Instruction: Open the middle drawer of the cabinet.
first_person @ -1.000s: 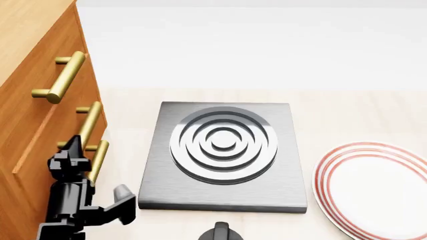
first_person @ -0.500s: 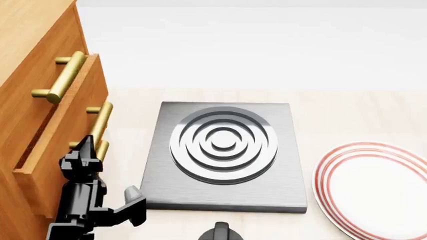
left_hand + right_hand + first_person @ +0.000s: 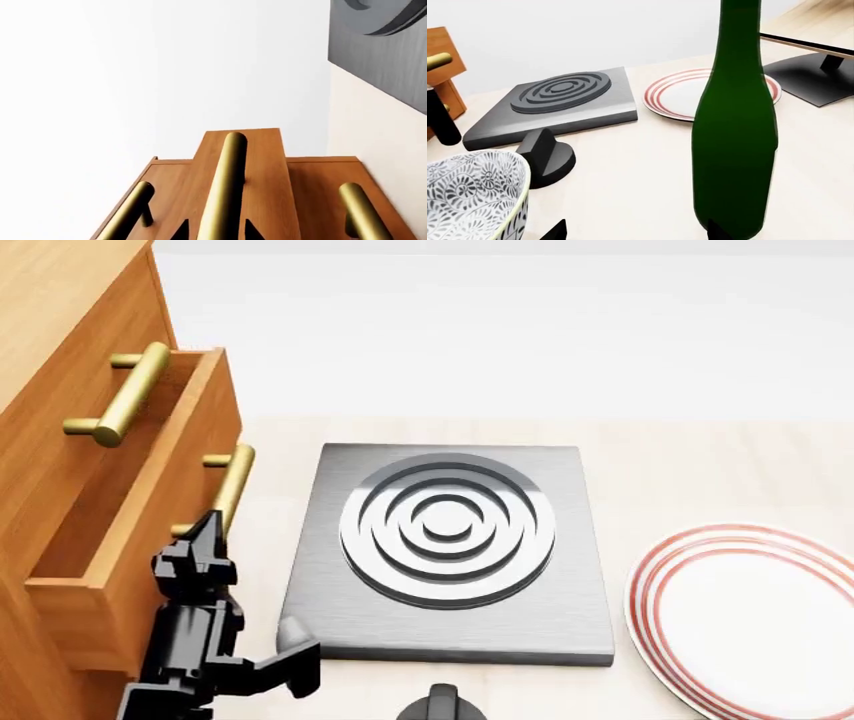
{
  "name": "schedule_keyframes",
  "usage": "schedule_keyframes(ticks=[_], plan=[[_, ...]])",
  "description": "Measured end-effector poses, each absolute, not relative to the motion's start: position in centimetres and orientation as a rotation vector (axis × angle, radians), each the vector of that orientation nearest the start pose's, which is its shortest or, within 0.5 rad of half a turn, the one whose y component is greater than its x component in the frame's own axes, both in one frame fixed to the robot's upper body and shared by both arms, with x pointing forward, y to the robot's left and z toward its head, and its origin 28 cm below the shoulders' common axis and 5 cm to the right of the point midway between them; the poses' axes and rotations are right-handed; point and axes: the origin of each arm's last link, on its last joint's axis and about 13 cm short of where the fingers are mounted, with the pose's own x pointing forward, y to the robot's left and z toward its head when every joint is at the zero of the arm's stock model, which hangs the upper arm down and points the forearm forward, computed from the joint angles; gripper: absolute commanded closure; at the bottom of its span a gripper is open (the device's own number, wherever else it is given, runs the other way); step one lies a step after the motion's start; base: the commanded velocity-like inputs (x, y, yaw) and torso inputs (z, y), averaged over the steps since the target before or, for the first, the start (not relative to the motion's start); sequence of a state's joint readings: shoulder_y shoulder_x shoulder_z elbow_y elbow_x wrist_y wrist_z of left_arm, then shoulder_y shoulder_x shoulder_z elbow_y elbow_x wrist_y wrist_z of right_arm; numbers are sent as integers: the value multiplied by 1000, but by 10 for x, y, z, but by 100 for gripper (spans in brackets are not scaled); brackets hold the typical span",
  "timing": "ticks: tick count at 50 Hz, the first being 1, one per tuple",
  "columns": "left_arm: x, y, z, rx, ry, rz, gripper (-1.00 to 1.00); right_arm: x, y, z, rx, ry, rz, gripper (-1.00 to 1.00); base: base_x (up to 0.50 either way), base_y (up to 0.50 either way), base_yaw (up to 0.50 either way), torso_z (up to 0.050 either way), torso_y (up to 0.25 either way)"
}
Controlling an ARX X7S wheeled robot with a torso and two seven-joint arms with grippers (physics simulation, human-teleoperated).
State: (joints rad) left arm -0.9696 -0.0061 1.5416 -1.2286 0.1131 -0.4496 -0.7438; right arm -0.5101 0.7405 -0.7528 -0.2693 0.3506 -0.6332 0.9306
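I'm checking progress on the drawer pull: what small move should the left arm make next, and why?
Probably keep pulling straight out along the same line. The middle drawer already stands out from the cabinet, its cavity showing, and the left end effector sits at its brass handle, which the wrist view shows centred between the fingertips. A little more travel should finish the opening.

Bright, even, diffuse light in all views; no clear source direction. Renders sharp edge to edge, no blur, noise or lens distortion. Shadows faint & soft: thin dark band under the hob plate (image 3: 447,550) at its lower edge, head view. Soft sheen along the brass handle (image 3: 223,190), centre-bottom of left wrist view. The green bottle (image 3: 735,125) shows mild vertical highlights, right wrist view. White backdrop near blown-out, featureless.
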Motion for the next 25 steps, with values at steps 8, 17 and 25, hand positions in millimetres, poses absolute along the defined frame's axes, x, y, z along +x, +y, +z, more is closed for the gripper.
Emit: schedule_keyframes(ticks=[8,17,25], plan=[[362,197,40,1688,-128,160,100,29,-113,19,147,129,-133,-100,2,0,-1,0,0],[362,193,41,1680,-140,142,100,29,-113,19,148,128,-134,-100,2,0,-1,0,-1],[362,189,42,1674,-148,126,100,30,-113,19,149,129,-134,-100,0,0,-1,0,0]])
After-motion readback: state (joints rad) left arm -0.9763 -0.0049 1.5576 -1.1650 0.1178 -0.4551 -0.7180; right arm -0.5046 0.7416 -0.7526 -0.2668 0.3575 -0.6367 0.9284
